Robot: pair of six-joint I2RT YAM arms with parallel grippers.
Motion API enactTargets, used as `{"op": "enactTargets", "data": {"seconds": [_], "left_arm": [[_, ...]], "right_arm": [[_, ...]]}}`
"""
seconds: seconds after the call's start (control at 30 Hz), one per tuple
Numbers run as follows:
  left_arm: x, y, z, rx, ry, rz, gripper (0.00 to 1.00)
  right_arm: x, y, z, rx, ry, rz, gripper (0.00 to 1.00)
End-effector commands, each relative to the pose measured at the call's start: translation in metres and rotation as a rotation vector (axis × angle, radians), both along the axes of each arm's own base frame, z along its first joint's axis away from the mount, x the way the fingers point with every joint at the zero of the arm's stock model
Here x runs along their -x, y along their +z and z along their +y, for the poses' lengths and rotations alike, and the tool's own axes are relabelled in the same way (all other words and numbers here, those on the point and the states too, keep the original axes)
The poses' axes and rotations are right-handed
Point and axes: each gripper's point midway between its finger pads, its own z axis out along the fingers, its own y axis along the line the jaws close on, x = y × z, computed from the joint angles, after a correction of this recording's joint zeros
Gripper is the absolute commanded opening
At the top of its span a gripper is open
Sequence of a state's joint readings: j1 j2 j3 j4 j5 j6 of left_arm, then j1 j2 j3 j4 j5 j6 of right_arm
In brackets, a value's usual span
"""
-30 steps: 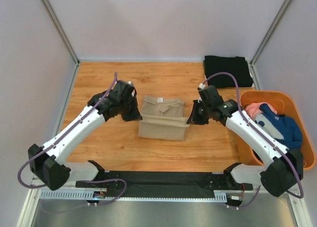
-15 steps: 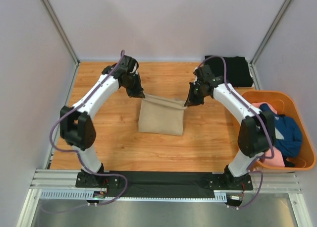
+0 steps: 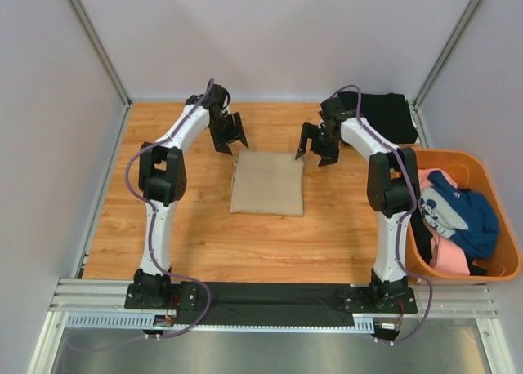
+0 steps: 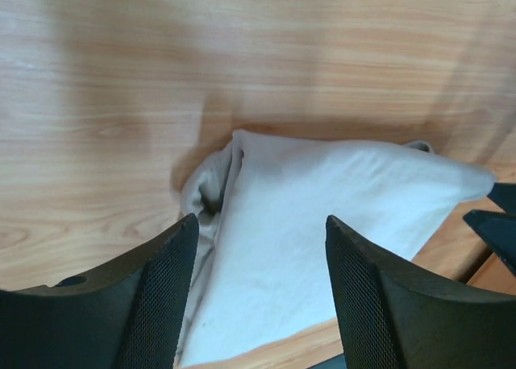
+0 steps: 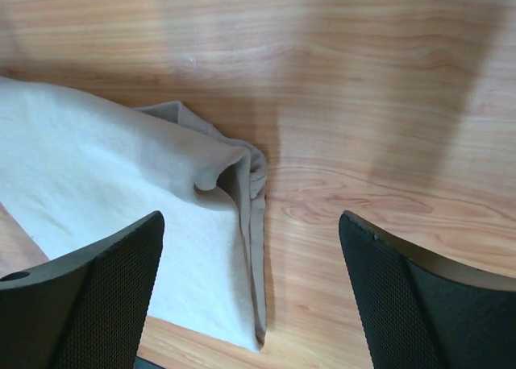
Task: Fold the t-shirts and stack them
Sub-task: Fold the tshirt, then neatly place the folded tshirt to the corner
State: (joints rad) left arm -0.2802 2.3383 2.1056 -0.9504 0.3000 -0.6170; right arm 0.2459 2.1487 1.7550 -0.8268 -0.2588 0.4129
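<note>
Left gripper [image 3: 230,137]: jaws wide, holding nothing, hangs by far left corner of tan shirt [image 3: 267,183]. Right gripper [image 3: 317,145]: jaws wide too, empty, by far right corner of same shirt. Tan shirt lies flat in middle of table [image 3: 204,235], folded into neat square. Black shirt [image 3: 380,117] folded, far right corner, well apart from tan one. Blue shirt, pink shirt and another black one bunched in orange tub [image 3: 511,260] on right, not folded. Looks like two shirts folded, at least three left. None stacked yet.
</note>
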Motion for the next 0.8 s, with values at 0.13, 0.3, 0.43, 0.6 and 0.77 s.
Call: {"op": "enactTargets", "data": {"seconds": [0.13,0.3,0.43,0.6,0.77], "left_arm": [[0.030,0.102,0.028,-0.060,-0.028,-0.182,0.71],[0.091,0.092,0.054,-0.131,-0.042,-0.132,0.69],[0.140,0.104,0.076,-0.160,-0.043,-0.192,0.67],[0.192,0.089,0.103,-0.233,-0.036,-0.187,0.67],[0.225,0.095,0.116,-0.239,-0.027,-0.235,0.67]], "right_arm": [[0.018,0.036,0.004,-0.178,0.042,-0.141,0.92],[0.029,0.017,0.014,-0.244,0.079,-0.119,0.91],[0.019,-0.005,0.018,-0.260,0.088,-0.095,0.88],[0.010,-0.028,0.029,-0.273,0.080,-0.065,0.73],[0.026,-0.056,0.062,-0.297,0.122,-0.016,0.40]]}}
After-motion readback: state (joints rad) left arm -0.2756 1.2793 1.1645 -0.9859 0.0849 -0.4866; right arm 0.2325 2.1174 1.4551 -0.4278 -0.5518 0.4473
